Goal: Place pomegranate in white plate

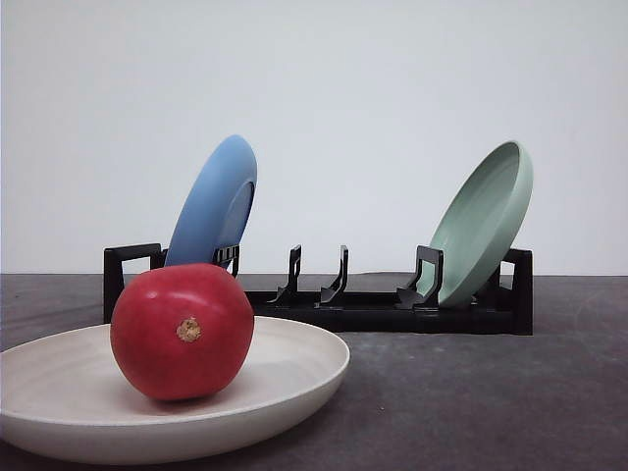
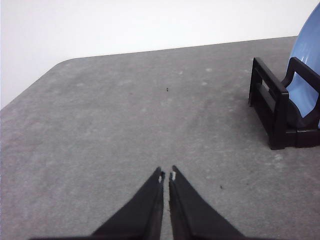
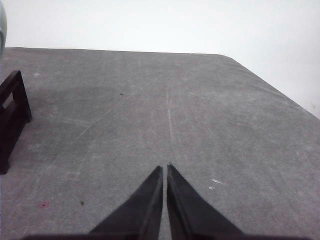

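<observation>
One fruit on its plate: the placing looks done

Nearest the front camera, the pomegranate sits inside the white plate, its tan stem nub turned toward the lens, resting on the plate's floor left of centre. I judge the task's one step finished; what remains would be for the arms to stay clear and not disturb the fruit.

Each wrist view shows its gripper over bare grey worktop: the left gripper and the right gripper both have fingers drawn together, holding nothing.

Farther back stands a black dish rack, a blue plate leaning at its left end and a pale green plate at its right.

The white plate's left edge is cut off, and the fruit hides part of the rack.
</observation>
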Controlling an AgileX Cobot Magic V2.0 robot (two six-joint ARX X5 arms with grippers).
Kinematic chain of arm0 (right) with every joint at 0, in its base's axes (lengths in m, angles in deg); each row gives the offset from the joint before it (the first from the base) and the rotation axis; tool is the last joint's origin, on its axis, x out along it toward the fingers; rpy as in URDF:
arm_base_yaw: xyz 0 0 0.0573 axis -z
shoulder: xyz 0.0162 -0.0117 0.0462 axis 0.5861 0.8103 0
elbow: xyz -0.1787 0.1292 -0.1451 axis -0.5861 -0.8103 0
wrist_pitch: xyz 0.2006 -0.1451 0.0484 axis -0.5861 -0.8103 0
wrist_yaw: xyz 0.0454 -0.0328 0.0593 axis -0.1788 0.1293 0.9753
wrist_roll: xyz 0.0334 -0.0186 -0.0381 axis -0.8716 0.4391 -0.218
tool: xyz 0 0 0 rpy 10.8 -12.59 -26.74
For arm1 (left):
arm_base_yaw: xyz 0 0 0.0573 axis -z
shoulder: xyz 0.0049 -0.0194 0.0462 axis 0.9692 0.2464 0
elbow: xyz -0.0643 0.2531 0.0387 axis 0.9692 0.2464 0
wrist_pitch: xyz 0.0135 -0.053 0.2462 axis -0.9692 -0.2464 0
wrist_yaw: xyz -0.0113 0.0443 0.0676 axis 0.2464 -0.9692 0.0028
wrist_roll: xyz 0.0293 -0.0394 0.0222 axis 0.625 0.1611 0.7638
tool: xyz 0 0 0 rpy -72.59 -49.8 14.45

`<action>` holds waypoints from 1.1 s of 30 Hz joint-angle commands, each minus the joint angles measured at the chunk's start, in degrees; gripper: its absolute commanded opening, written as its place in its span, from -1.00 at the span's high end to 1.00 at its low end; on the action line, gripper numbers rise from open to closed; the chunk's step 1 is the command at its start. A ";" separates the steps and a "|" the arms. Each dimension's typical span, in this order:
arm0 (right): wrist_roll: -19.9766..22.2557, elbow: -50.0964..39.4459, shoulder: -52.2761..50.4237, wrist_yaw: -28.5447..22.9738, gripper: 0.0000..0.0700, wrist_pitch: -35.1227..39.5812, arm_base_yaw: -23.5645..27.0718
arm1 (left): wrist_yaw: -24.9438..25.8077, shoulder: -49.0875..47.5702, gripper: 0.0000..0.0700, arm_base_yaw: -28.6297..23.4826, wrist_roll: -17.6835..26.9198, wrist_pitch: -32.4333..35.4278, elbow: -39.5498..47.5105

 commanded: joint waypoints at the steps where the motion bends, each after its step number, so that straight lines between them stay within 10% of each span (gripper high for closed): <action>1: 0.44 -0.24 0.07 -0.07 0.97 -0.26 -0.09 | 0.13 -0.03 1.00 -0.11 -0.20 -0.33 0.52; 33: 0.44 -0.24 0.07 -0.07 0.98 -0.26 -0.09 | 0.13 -0.03 1.00 -0.11 -0.20 -0.33 0.52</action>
